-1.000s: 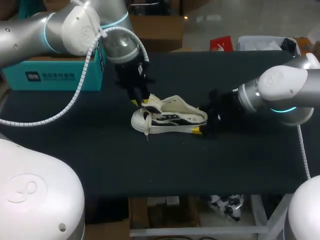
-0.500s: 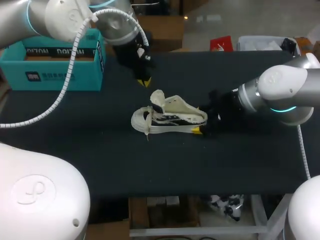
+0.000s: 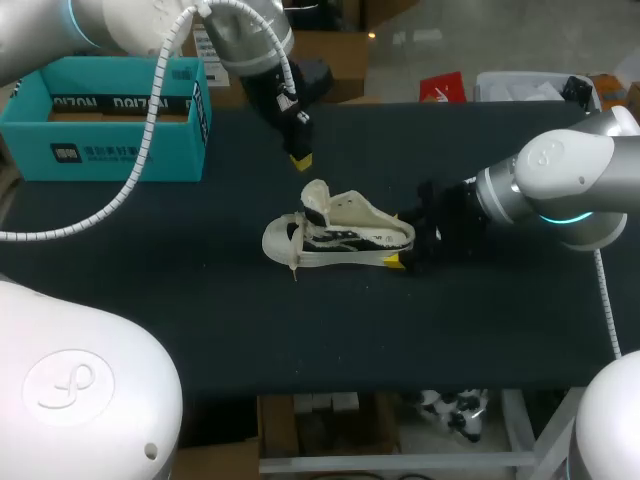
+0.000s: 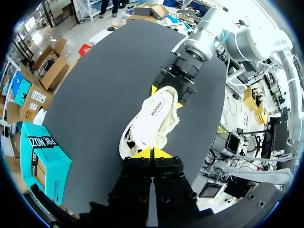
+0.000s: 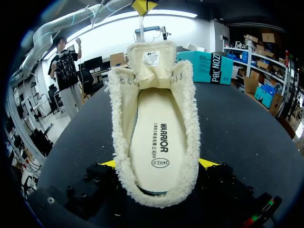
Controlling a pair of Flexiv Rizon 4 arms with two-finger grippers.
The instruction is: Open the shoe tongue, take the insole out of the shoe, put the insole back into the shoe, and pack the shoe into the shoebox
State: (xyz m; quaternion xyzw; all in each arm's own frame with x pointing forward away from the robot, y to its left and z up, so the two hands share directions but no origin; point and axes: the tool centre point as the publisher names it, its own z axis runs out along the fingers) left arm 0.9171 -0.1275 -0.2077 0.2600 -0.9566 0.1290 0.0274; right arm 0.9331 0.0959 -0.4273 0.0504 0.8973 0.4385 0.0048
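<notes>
Cream-white shoe point(image 3: 340, 238) sits near the middle of the dark desk point(image 3: 200, 310). Its toe points toward the left side and its heel toward the right arm point(image 3: 560, 190).

Right tool point(image 5: 159, 164) is at the heel. One yellow tip sits on each side of the heel, both pressed against it, so it is clamped on the shoe. The fingers are spread about as wide as the heel.

From the right wrist, the shoe opening faces the camera. The insole point(image 5: 159, 142) lies flat inside the shoe, printed side showing. The tongue point(image 5: 154, 59) is pulled up and forward, away from the opening, and the fuzzy collar edge runs all around.

Left tool point(image 4: 152, 153) is up off the desk, behind the shoe on the far side, and not touching it. Its two yellow tips are pressed together with nothing between them. In the left wrist view the shoe lies just ahead of those tips, and the right tool is beyond it at the heel end.

Teal shoebox point(image 3: 110, 120) is at the far left corner of the desk, open side up, well apart from the shoe. The left arm point(image 3: 120, 30) passes above it. I can't tell what is inside the box.
</notes>
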